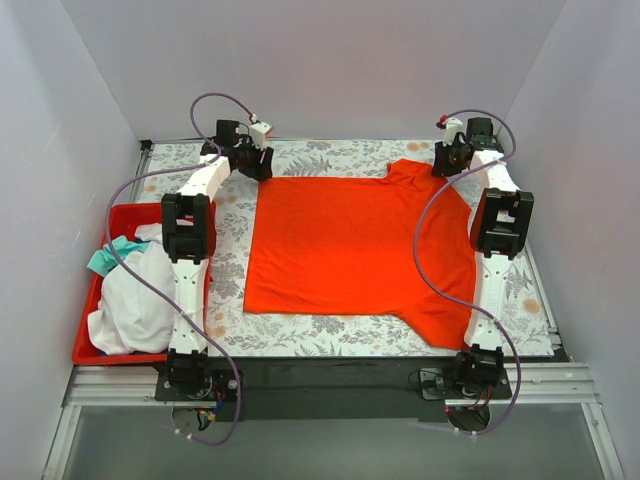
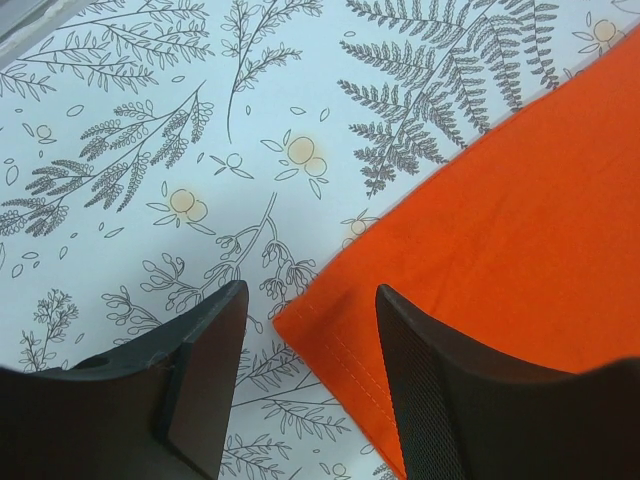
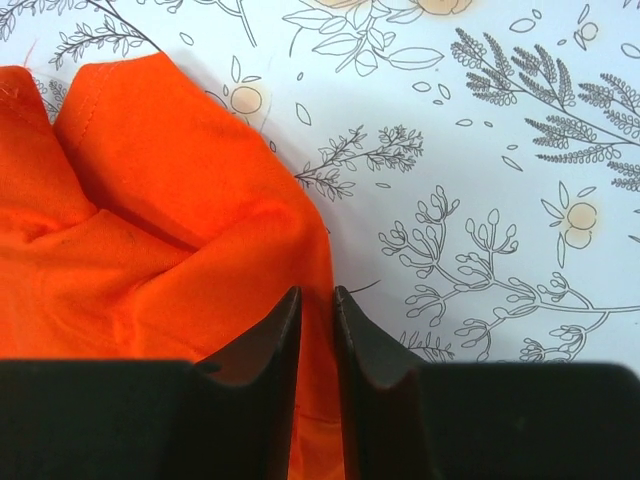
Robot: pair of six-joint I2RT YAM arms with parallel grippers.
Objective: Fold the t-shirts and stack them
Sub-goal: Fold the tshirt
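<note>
The bright orange-red t-shirt [image 1: 350, 245] lies spread flat on the fern-print table [image 1: 330, 335], with its far right sleeve bunched up. My left gripper [image 1: 258, 160] is open at the shirt's far left corner. In the left wrist view that hemmed corner [image 2: 340, 330] lies on the table between the spread jaws of the left gripper [image 2: 310, 292]. My right gripper [image 1: 445, 165] is at the far right sleeve. In the right wrist view its jaws [image 3: 316, 293] are slightly open at the edge of the crumpled orange cloth [image 3: 160, 200]. The white t-shirt [image 1: 140, 290] and the teal t-shirt [image 1: 110, 255] lie bundled in the bin.
A red plastic bin [image 1: 95, 300] sits at the table's left edge beside the left arm. White walls enclose the table on three sides. Purple cables loop over both arms.
</note>
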